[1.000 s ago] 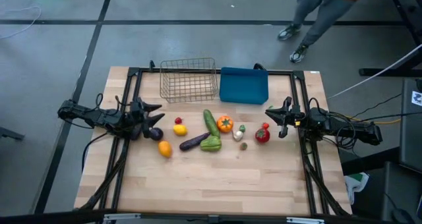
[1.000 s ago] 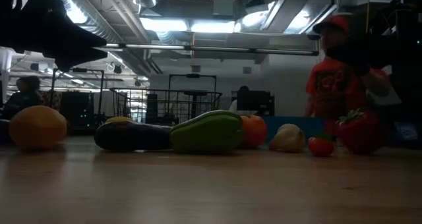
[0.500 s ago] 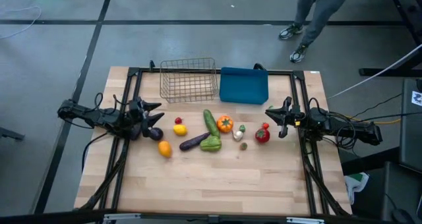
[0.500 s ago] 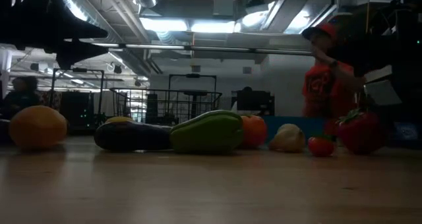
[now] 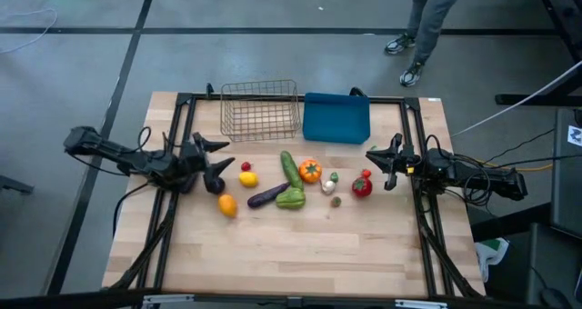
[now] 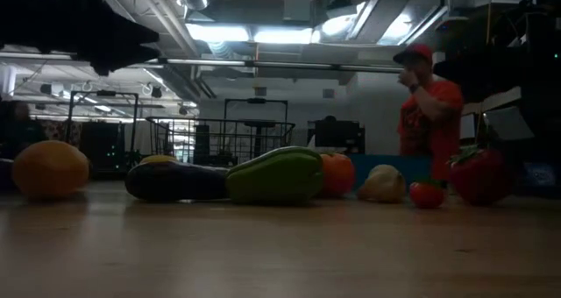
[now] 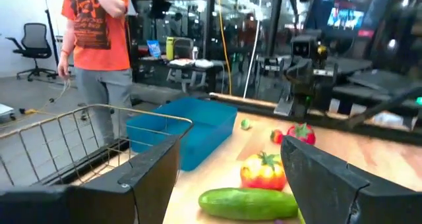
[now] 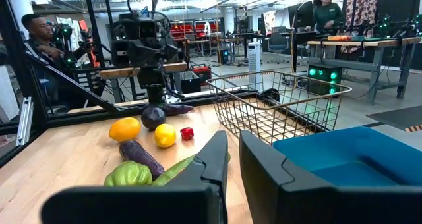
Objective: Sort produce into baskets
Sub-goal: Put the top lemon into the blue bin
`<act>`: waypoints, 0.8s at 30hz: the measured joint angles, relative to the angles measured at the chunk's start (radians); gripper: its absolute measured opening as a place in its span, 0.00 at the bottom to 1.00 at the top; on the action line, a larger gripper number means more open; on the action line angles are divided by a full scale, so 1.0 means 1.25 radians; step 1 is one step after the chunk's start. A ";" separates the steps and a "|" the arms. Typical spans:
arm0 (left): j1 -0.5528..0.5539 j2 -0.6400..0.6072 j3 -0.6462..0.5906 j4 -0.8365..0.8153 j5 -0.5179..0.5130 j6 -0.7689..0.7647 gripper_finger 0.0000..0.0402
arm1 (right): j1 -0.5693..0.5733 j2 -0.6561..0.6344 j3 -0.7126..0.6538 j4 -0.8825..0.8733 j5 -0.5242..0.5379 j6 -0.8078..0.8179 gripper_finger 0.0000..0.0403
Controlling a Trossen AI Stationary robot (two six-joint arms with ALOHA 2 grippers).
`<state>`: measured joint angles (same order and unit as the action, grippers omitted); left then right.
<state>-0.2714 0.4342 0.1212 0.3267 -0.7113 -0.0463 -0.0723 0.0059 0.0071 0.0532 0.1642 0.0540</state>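
Observation:
The produce lies in a loose row at mid-table: orange fruit (image 5: pixel 227 205), lemon (image 5: pixel 247 178), red berry (image 5: pixel 245 166), long eggplant (image 5: pixel 266 195), cucumber (image 5: pixel 290 168), green pepper (image 5: pixel 291 199), orange tomato (image 5: pixel 310 171), garlic (image 5: pixel 328 187), red tomato (image 5: pixel 362 187). A round eggplant (image 8: pixel 153 116) sits on the table under my left gripper (image 5: pixel 225 154), which hovers open and empty at the row's left end. My right gripper (image 5: pixel 371 159) is shut and empty just right of the red tomato. The wire basket (image 5: pixel 260 109) and the blue bin (image 5: pixel 336 118) stand side by side at the far edge.
Black frame rails (image 5: pixel 182 164) run along both sides of the table. A person in an orange shirt (image 6: pixel 429 114) stands beyond the far edge. The near half of the wooden table (image 5: pixel 291 254) is bare.
My left gripper has gone toward the table's right edge, over the round eggplant toward the lemon, and has risen a little. The person beyond the table has stayed in about the same spot.

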 joint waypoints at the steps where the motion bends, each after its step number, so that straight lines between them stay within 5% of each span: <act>1: 0.000 0.032 0.017 0.000 0.001 0.004 0.65 | 0.000 0.000 0.000 0.000 0.000 0.000 0.10; 7: 0.000 0.213 0.133 -0.050 0.055 0.037 0.65 | 0.000 0.000 0.000 0.000 0.000 0.000 0.10; 24: 0.058 0.576 0.440 -0.566 0.197 -0.101 0.65 | 0.000 0.000 0.000 0.000 0.000 0.000 0.10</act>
<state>-0.1988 1.1547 0.6708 -0.3809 -0.4654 -0.1724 -0.0723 0.0063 0.0071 0.0532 0.1642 0.0540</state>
